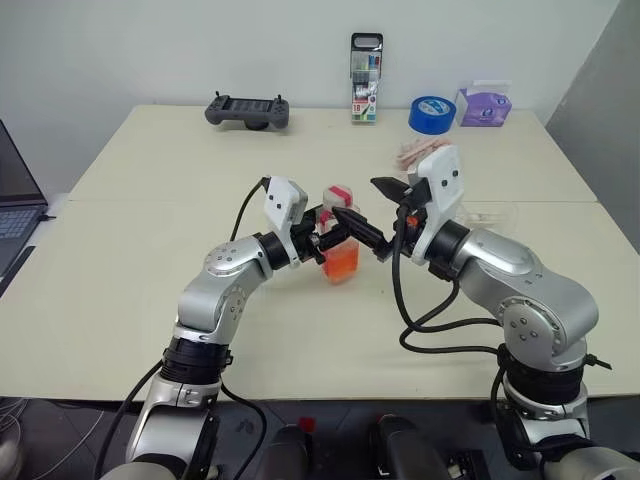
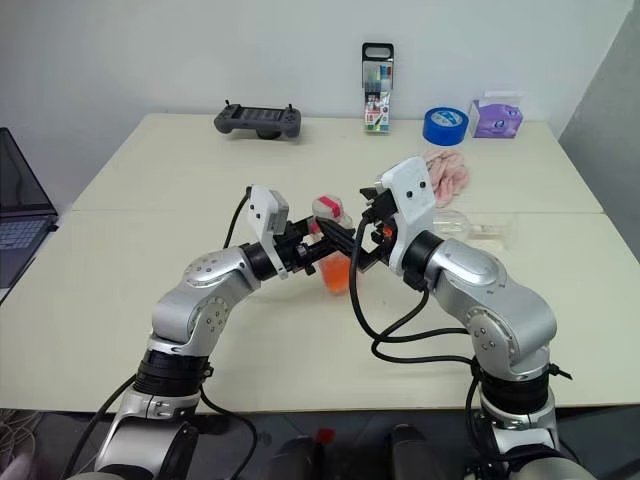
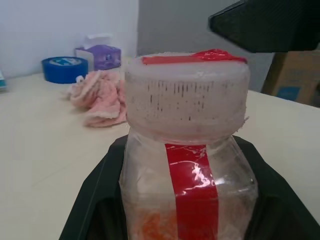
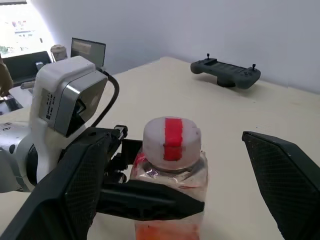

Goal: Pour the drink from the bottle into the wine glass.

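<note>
The left end effector point(image 1: 335, 232) pinches the bottle point(image 1: 339, 245) above the counter point(image 1: 150, 200), cap on; the right end effector point(image 4: 170, 195) stands spread near the cap point(image 4: 171, 138). Twisting it could spin the bottle loose and spill the drink point(image 1: 341, 262).

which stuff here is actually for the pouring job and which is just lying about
For the job:
- bottle, held by the left gripper
- drink inside it
- right gripper, open near the cap

Lying about:
- game controller
- marker case
- blue tape roll
- tissue box
- pink cloth
- laptop
</note>
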Controlling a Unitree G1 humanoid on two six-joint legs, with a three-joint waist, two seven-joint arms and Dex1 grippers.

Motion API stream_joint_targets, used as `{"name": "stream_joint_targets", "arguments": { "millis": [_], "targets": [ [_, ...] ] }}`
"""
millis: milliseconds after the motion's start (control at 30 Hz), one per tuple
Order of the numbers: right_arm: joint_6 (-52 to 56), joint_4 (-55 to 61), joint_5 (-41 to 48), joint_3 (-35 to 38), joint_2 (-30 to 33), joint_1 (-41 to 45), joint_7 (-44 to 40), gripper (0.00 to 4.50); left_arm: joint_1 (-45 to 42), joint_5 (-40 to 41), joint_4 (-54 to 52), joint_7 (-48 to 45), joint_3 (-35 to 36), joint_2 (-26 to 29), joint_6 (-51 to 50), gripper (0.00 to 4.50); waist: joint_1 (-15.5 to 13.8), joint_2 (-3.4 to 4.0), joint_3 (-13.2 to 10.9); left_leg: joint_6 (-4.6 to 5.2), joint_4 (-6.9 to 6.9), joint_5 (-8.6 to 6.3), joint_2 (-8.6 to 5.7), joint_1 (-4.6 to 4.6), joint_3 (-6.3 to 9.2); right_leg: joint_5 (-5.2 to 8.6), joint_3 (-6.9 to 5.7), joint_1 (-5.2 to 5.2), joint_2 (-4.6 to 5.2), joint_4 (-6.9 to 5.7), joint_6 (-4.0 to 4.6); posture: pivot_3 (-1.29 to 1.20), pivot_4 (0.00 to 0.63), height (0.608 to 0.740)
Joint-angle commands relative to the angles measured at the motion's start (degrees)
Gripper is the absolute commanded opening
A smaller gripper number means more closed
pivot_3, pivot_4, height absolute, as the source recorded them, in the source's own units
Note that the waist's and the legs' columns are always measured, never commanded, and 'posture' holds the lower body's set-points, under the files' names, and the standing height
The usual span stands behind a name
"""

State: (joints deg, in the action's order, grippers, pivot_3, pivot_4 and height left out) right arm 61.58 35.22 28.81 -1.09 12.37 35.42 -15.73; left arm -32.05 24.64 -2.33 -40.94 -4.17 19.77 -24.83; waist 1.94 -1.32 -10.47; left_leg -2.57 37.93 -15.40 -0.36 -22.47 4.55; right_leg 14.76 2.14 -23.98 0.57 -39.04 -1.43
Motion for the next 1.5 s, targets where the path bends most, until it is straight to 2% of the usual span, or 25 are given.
{"name": "stream_joint_targets", "arguments": {
  "millis": [33,233,600,733,867,900,1000,1067,1133,1167,1200,1267,1333,1467,1500],
  "targets": [
    [2.9,3.02,0.51,0.59,-0.89,1.64,3.3,4.5,-2.04,-0.26,-2.69,-1.66,-0.26,0.23,1.22,2.07,-0.07,0.0,0.0,0.0,0.0,0.0,0.01,-0.02,0.01,0.0,0.01,-0.02,-0.1,0.02,0.0,0.0,0.15,0.74],
    [4.69,2.72,-0.22,0.04,-4.93,1.17,7.88,4.5,-2.26,-0.7,-2.76,-2.05,-0.73,-0.5,1.65,2.07,-0.09,0.0,0.0,0.0,0.02,0.0,-0.01,-0.16,-0.05,0.0,0.04,-0.09,-0.02,0.07,0.0,0.0,0.15,0.74],
    [6.3,0.35,-1.32,-0.38,-6.58,3.14,11.08,4.5,-0.63,-1.44,-3.63,-0.99,-1.55,-1.92,1.79,2.07,-0.06,0.0,0.0,0.0,0.01,0.0,0.01,-0.15,-0.02,0.0,0.04,-0.1,-0.04,0.04,0.0,0.0,0.15,0.74],
    [6.43,-0.36,-1.67,-0.74,-6.3,3.42,11.45,3.54,-0.46,-1.69,-3.63,-0.8,-1.66,-2.36,1.84,2.07,-0.06,0.0,0.0,0.0,0.02,0.0,0.0,-0.16,-0.05,0.0,0.04,-0.1,-0.03,0.05,0.0,0.0,0.15,0.74],
    [7.53,-0.75,-1.48,-0.1,-6.41,3.26,11.89,2.06,-0.24,-1.83,-3.87,-0.79,-1.74,-2.63,1.69,2.07,-0.05,0.01,0.0,0.0,0.02,0.0,0.01,-0.15,-0.05,0.0,0.03,-0.1,-0.04,0.04,0.0,0.0,0.15,0.74],
    [7.74,-0.88,-1.6,-0.15,-6.04,3.3,11.78,1.84,-0.24,-1.88,-3.87,-0.82,-1.81,-2.66,1.73,2.07,-0.06,0.0,0.0,0.0,0.01,0.0,0.01,-0.15,-0.03,0.0,0.03,-0.1,-0.04,0.05,0.0,0.0,0.15,0.74],
    [7.48,-1.53,-1.7,0.11,-4.33,3.87,10.57,1.85,-0.45,-1.94,-3.9,-0.88,-1.87,-2.67,1.68,2.07,-0.06,0.0,0.0,0.0,0.02,0.0,0.0,-0.15,-0.03,0.0,0.03,-0.1,-0.04,0.05,0.0,0.0,0.15,0.74],
    [4.71,-2.4,2.02,0.96,0.38,4.23,1.95,1.85,-0.89,-1.65,-4.36,-1.29,-1.78,-2.35,1.35,2.07,-0.07,0.01,0.0,0.0,0.03,0.0,-0.01,-0.16,-0.05,0.0,0.02,-0.1,-0.04,0.05,0.0,0.0,0.15,0.74],
    [1.08,-1.59,10.61,3.21,5.2,3.25,-12.42,1.85,-1.12,-0.89,-5.09,-1.96,-1.49,-2.04,1.01,2.07,-0.18,0.0,-0.03,0.01,0.04,0.0,-0.04,-0.16,-0.09,0.0,-0.01,-0.09,-0.03,0.08,0.0,0.0,0.15,0.74],
    [0.36,-2.28,16.94,5.67,8.77,2.05,-22.38,1.85,-1.22,-0.31,-5.7,-2.2,-1.37,-2.01,0.37,2.07,-0.25,0.01,-0.03,0.02,0.04,-0.01,-0.07,-0.19,-0.1,0.0,-0.05,-0.08,-0.02,0.12,0.0,0.0,0.15,0.74],
    [-2.97,-2.75,18.34,5.18,14.33,0.56,-32.86,1.85,-1.13,-0.1,-6.53,-2.64,-1.55,-1.74,-0.18,2.07,-0.44,0.0,-0.04,0.02,0.04,-0.01,-0.08,-0.23,-0.11,0.0,-0.08,-0.08,-0.02,0.17,-0.01,0.0,0.15,0.74],
    [-8.32,-7.57,15.05,0.92,22.15,2.12,-43.78,1.85,-0.37,0.47,-8.33,-3.4,-1.57,-0.83,-1.25,2.06,-0.44,0.07,-0.08,0.17,0.06,-0.09,-0.14,-0.31,-0.15,0.01,-0.22,0.01,0.04,0.4,-0.03,0.0,0.15,0.74],
    [-12.21,-12.04,11.88,-2.33,24.67,4.86,-47.42,1.85,0.31,0.82,-9.21,-3.7,-1.43,-0.07,-1.69,2.06,0.29,0.09,-0.11,0.28,0.06,-0.16,-0.11,-0.22,-0.27,0.01,-0.08,0.02,0.03,0.39,-0.04,0.0,0.15,0.74],
    [-15.06,-16.35,10.64,-2.87,25.06,6.84,-47.95,1.85,0.26,0.21,-8.2,-2.9,-1.93,-0.18,-0.97,2.06,1.12,0.08,-0.11,0.31,0.01,-0.17,-0.04,0.15,-0.43,0.01,0.18,0.02,-0.11,0.08,-0.03,0.0,0.15,0.74],
    [-14.68,-16.63,11.1,-1.81,23.94,7.18,-45.63,2.2,0.21,0.12,-8.08,-2.62,-2.06,-0.46,-0.82,2.06,1.02,0.09,-0.12,0.3,0.01,-0.17,-0.03,0.12,-0.42,0.01,0.13,0.02,-0.22,0.07,-0.03,0.0,0.15,0.74]
  ]
}}
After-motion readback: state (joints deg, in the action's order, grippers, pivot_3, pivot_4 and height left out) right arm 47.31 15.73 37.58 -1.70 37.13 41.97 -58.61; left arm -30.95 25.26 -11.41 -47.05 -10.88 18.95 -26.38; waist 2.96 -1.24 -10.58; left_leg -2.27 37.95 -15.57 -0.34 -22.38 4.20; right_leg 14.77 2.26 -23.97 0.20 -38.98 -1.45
